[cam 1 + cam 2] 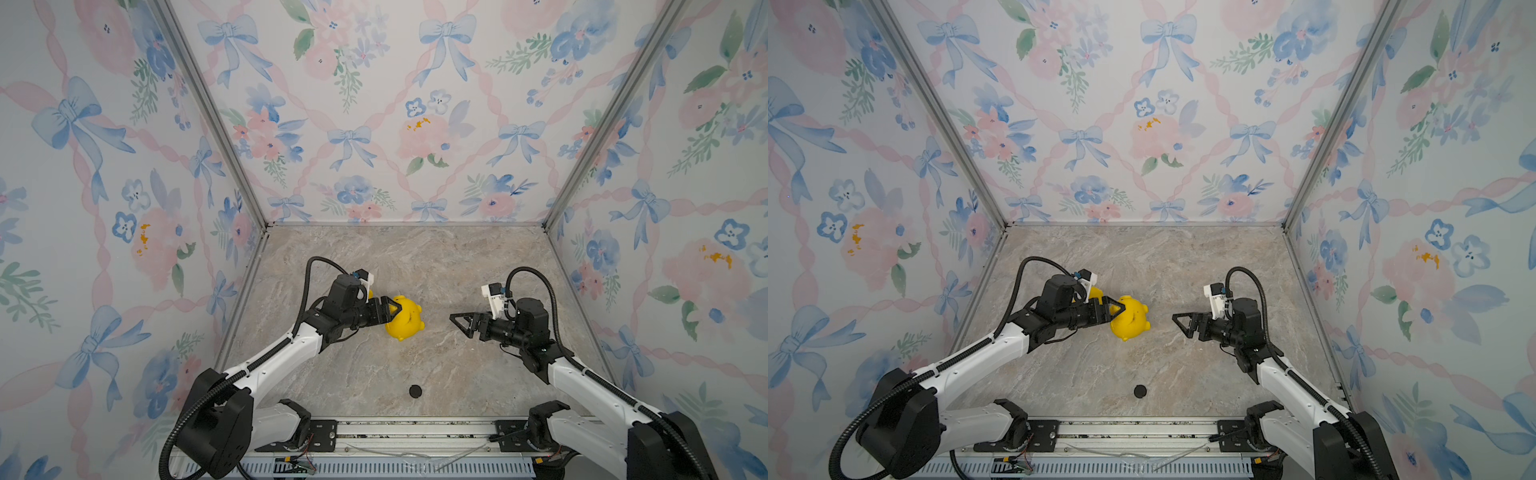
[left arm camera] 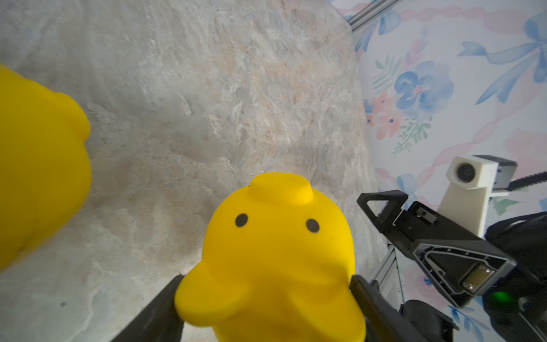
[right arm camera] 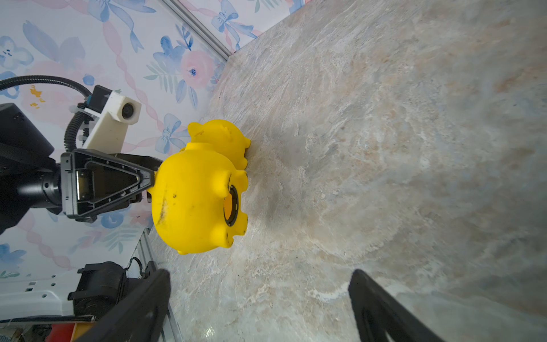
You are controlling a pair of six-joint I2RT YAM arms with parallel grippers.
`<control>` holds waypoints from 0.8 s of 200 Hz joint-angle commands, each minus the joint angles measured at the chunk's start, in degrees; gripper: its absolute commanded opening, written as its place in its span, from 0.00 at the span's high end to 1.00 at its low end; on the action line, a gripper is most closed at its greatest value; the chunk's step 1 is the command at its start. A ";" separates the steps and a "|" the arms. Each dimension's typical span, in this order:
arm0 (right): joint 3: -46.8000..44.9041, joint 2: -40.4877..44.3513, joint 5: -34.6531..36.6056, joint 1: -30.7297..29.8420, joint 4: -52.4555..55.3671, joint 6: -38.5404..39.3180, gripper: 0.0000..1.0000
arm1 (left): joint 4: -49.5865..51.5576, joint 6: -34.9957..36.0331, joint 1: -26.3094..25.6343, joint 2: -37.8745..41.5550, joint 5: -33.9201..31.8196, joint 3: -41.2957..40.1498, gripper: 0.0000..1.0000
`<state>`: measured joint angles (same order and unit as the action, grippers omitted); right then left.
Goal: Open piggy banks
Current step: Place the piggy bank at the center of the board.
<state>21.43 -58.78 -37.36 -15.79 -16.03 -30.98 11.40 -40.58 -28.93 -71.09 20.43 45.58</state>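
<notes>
Marble tabletop (image 1: 432, 266) lies open between piggy bank (image 1: 405, 318) and right gripper (image 1: 459, 322).

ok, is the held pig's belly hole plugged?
No: in the right wrist view the belly hole of the piggy bank in the left gripper is open, yellow inside.

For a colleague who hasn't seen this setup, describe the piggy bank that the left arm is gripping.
On the marble table, follow the left gripper to its fingers. The yellow piggy bank clamped there is nearer the table's middle; its twin stands free beyond the left wrist.
</notes>
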 commanded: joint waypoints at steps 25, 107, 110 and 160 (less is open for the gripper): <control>2.29 -2.19 -2.97 0.42 0.81 1.98 0.04 | 23.97 13.15 0.11 -2.04 -4.61 11.38 0.48; 2.92 -6.58 -4.13 -0.64 -2.88 1.96 0.04 | 40.89 18.43 -4.90 -7.85 -15.53 21.66 0.48; 2.96 -6.68 -4.07 -0.63 -2.94 1.93 0.04 | 40.90 18.35 -5.37 -8.29 -15.63 22.23 0.48; 2.92 -6.63 0.07 -0.64 -1.16 0.54 0.04 | 43.08 21.74 -11.69 -25.57 -21.32 39.73 0.49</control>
<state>23.16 -65.63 -39.70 -15.94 -17.34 -29.98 52.29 -22.28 -38.98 -89.73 3.51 77.25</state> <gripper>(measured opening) 0.962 0.818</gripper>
